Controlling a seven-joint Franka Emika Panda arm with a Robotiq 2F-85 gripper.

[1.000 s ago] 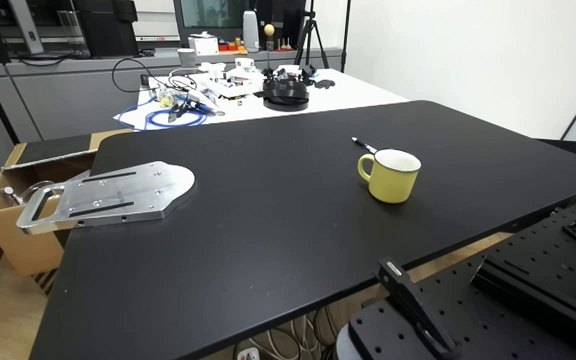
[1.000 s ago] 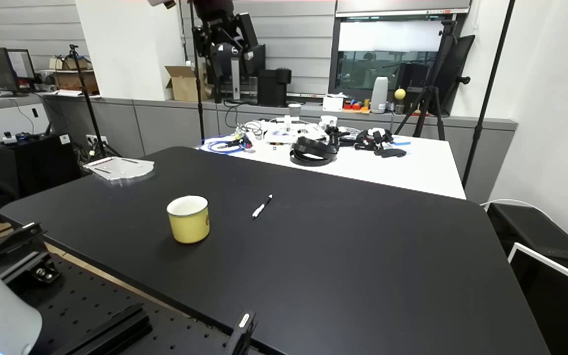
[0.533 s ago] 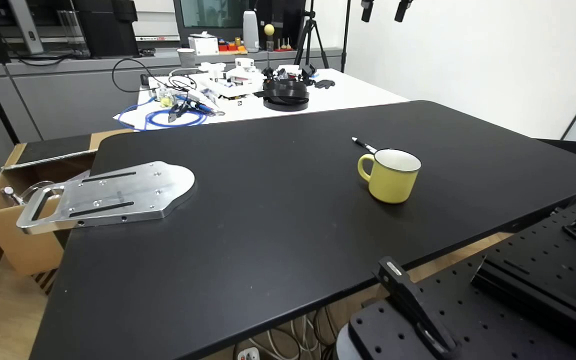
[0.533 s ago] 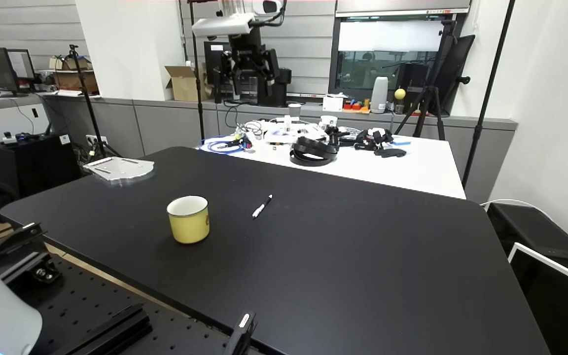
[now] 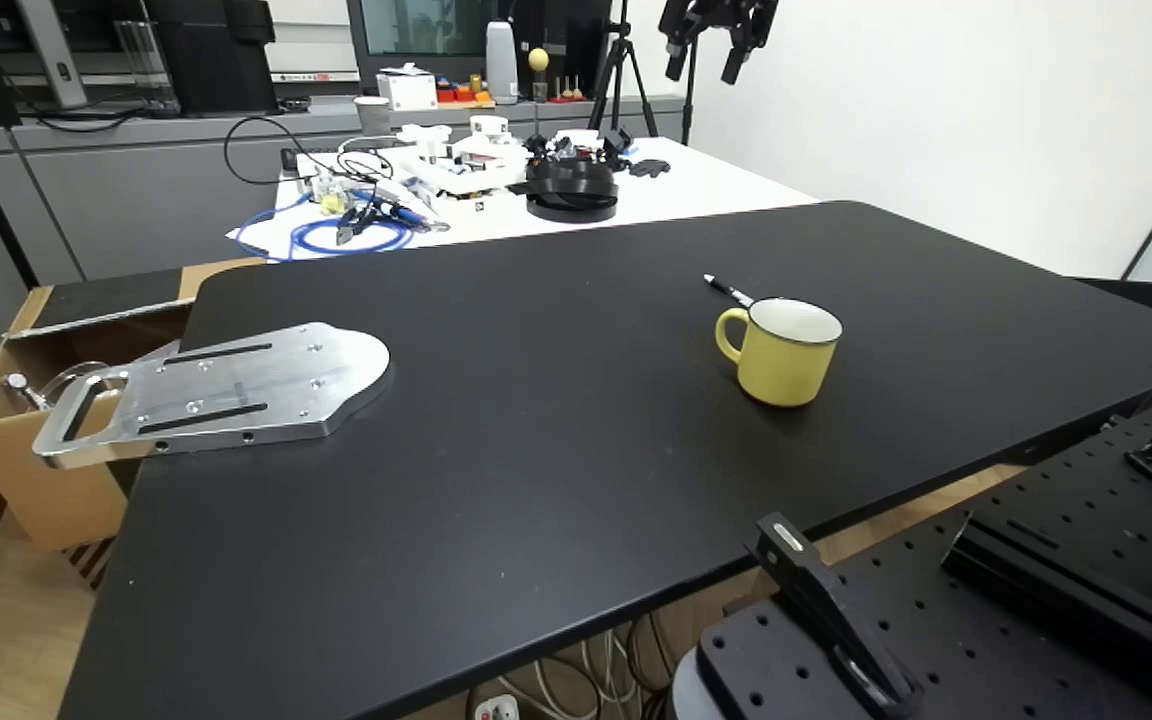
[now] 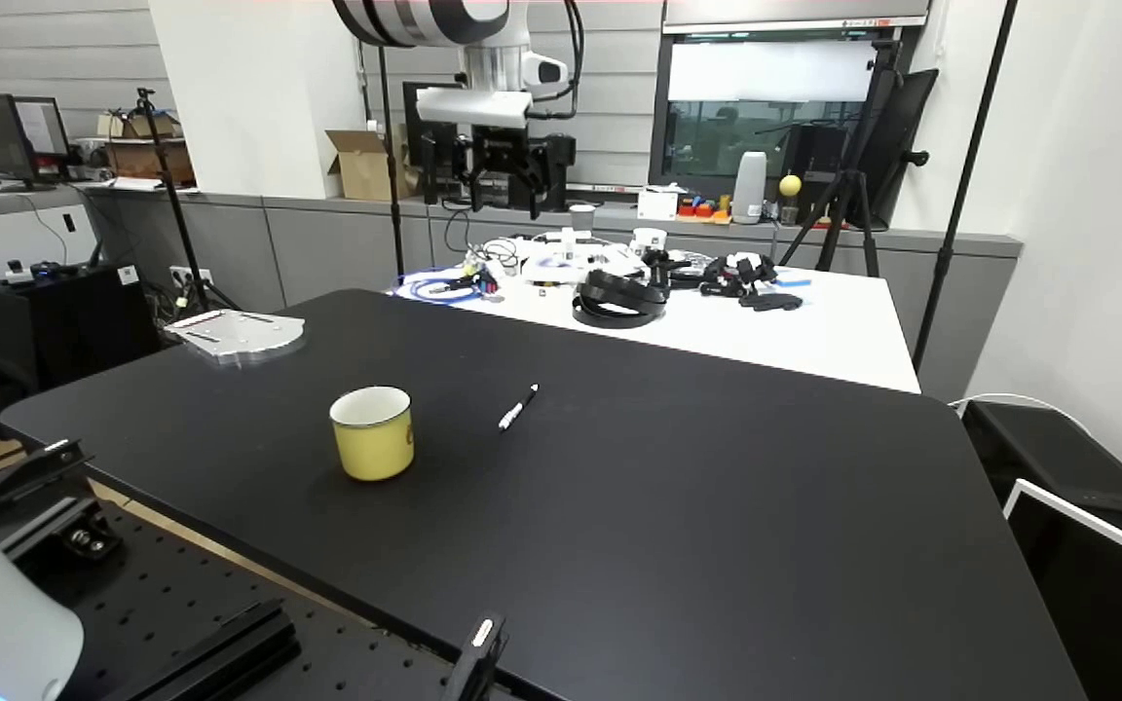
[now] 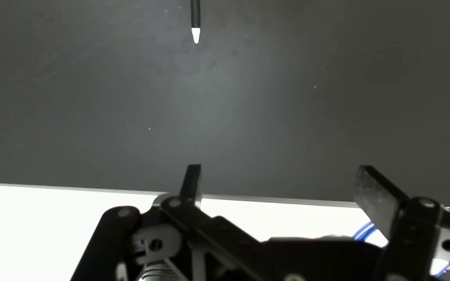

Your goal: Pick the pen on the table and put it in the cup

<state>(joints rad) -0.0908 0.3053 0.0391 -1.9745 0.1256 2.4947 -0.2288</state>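
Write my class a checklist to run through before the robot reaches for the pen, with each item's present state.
1. Gripper open, holding nothing: ok.
2. Yellow mug upright, mouth up: ok.
3. Pen flat on the black tabletop, apart from the mug: ok.
4. Gripper over the pen: not ok; the wrist view shows the pen well off from it.
5. Mug empty inside: cannot tell; its bottom is hidden.

We have open air over the table [image 6: 717, 526] from our gripper [image 6: 504, 202] to the pen [image 6: 518, 409]; near the pen, apart from it, the upright cup [image 6: 374, 448] blocks a low pass from that side
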